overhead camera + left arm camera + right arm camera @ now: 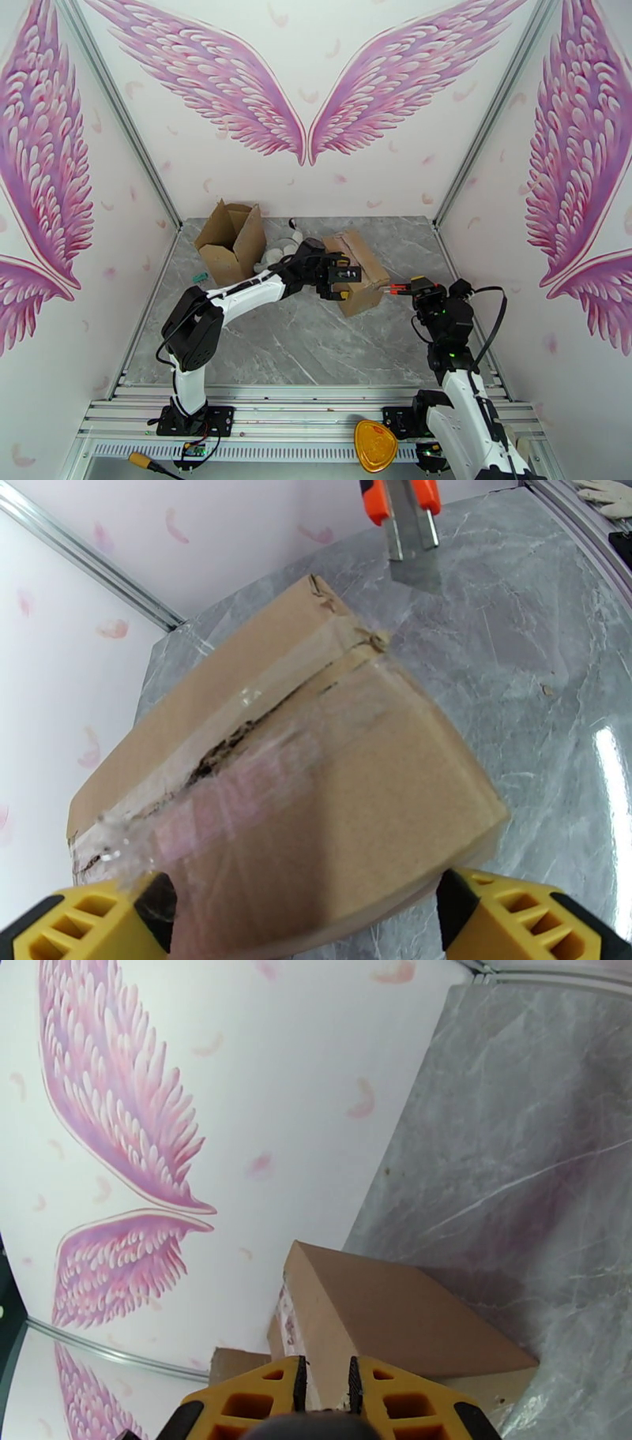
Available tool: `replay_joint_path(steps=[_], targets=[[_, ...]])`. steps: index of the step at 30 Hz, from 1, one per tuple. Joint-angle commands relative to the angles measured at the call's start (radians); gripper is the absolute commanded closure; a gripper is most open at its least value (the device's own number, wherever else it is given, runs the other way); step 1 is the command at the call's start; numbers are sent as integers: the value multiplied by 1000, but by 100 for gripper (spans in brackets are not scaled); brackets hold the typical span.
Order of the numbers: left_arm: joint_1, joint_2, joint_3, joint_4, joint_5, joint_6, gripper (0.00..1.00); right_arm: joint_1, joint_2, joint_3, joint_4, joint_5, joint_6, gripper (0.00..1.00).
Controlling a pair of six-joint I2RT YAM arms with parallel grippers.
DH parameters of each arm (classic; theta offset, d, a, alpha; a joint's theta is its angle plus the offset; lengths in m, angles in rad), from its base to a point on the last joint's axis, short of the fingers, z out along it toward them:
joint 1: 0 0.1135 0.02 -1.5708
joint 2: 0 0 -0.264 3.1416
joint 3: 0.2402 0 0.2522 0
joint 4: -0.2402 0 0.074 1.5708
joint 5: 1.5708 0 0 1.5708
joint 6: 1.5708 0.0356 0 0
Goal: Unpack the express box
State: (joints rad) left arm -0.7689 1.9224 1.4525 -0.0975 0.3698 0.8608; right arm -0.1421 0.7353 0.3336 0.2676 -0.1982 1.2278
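Note:
The express box (365,264) is a brown carton sealed with clear tape, lying tilted at the middle of the grey table. In the left wrist view the box (316,780) shows a ragged slit along its taped seam. My left gripper (341,283) (304,922) straddles its near end, jaws wide, both yellow pads against its sides. My right gripper (416,289) (325,1386) is shut on an orange utility knife (393,289), held just right of the box. The knife's blade (411,535) hovers beyond the box's far corner. The box (395,1315) lies just ahead of the right fingers.
An opened, flaps-up carton (231,237) stands at the back left with white items (278,254) beside it. A small green thing (201,277) lies near the left wall. A yellow-orange object (375,444) rests on the front rail. Walls close in on three sides.

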Motion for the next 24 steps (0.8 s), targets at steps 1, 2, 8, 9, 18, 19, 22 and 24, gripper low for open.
replay_joint_path(steps=[1,2,8,9,18,19,22,24], targets=[[-10,-25,-24,49,-8,-19,8,6,10,-19,93,41,40,100],[-11,-26,-26,54,-7,-21,8,5,18,-19,104,43,43,100],[-15,-24,-31,63,-5,-28,8,5,72,-2,138,41,45,100],[-16,-24,-31,62,-4,-27,8,5,78,1,137,43,41,100],[-17,-20,-32,60,-3,-28,8,6,132,5,201,35,65,100],[-17,-19,-31,60,-2,-28,8,6,136,5,202,32,66,100],[-17,-17,-30,63,0,-32,8,6,147,8,196,31,70,100],[-17,-17,-29,64,2,-32,8,7,155,7,203,34,74,100]])
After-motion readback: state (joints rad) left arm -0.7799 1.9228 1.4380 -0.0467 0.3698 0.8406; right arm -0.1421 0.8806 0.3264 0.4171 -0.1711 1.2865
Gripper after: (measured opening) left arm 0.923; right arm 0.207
